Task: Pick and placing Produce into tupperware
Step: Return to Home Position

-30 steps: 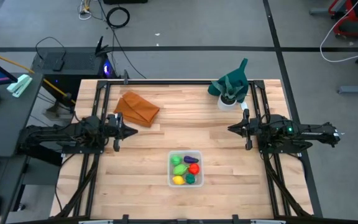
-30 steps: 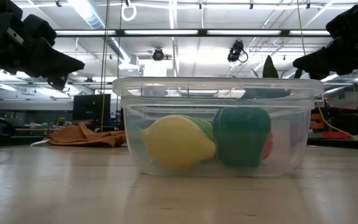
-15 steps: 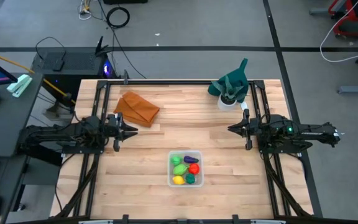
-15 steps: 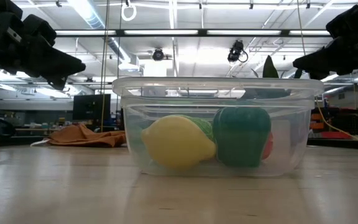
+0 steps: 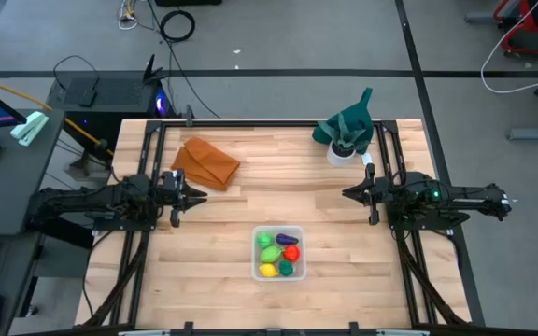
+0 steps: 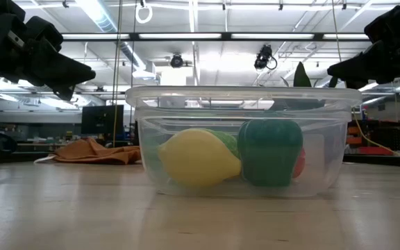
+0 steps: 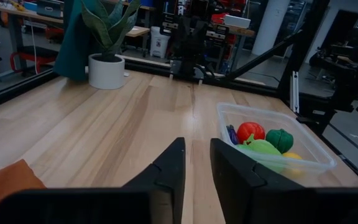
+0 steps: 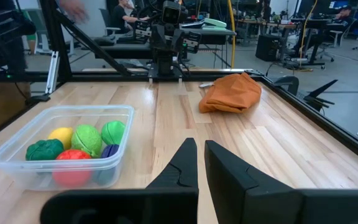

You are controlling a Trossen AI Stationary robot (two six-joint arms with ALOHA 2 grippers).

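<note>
All six pieces of produce (image 5: 278, 254) sit inside the tupperware (image 5: 256, 254), which stands on the desk (image 5: 325, 233), well apart from the orange cloth (image 5: 205, 162). The left end effector (image 5: 197, 194) hangs above the desk just beside that cloth, its fingers clenched almost together on nothing. The right end effector (image 5: 347, 194) faces it from across the desk, likewise clenched and empty.
</note>
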